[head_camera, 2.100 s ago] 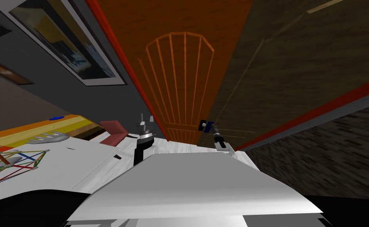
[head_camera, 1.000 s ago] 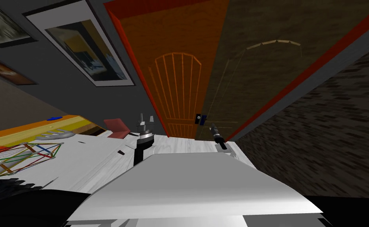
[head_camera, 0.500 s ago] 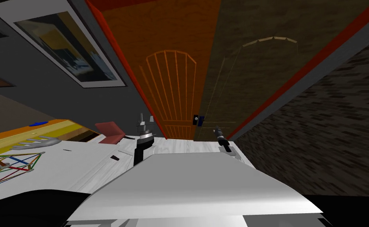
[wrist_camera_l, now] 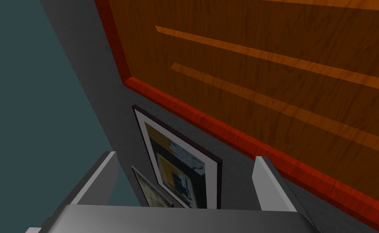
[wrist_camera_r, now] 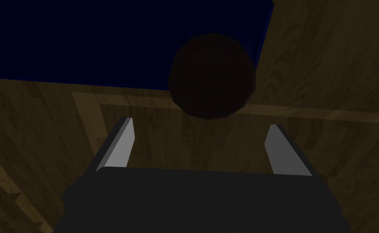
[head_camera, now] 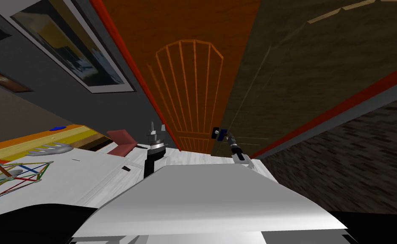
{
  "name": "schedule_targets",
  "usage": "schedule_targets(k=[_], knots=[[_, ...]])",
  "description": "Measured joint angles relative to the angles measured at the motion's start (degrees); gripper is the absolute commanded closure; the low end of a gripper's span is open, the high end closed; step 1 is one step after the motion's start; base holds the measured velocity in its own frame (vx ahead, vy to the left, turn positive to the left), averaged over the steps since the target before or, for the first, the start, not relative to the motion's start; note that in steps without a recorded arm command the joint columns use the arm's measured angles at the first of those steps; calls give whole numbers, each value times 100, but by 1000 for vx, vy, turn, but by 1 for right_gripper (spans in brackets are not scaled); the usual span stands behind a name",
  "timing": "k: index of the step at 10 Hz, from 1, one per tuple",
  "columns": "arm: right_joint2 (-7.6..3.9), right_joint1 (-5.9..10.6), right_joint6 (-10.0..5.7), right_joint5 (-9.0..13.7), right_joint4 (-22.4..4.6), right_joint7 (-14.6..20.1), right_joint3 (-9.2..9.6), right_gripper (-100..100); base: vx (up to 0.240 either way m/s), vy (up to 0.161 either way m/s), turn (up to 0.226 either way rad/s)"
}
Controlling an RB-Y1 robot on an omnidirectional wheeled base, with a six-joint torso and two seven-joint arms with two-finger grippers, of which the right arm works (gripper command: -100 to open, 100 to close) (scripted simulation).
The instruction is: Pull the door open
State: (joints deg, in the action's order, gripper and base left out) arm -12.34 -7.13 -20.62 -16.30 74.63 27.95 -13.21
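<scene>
Right end effector (wrist_camera_r: 200,123) is standing wide open, gripping nothing, and pointing at the dark round knob (wrist_camera_r: 211,76) just ahead of its fingertips. That knob is sitting on a blue plate (wrist_camera_r: 103,40) on the brown door (wrist_camera_r: 326,101). Left end effector (wrist_camera_l: 186,155) is hanging open and empty beside the orange door leaf (wrist_camera_l: 265,48).
</scene>
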Motion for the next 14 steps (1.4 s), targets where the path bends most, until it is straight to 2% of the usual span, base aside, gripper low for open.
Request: schedule_targets(k=[1,6,7,9,11,14], knots=[[6,11,1,-2,9,-1,11,100,-11,-3,-39],[-7,6,-1,2,5,0,-10,100,-18,-7,-4],[-5,-1,3,1,0,0,-9,-100,-101,-39,-131],[-45,-87,-20,4,-59,7,-97,-100,-174,-70,-62],[-94,-160,22,1,14,57,-96,-100,-171,18,14],[-115,-256,33,-44,212,188,48,-100,-186,74,86]])
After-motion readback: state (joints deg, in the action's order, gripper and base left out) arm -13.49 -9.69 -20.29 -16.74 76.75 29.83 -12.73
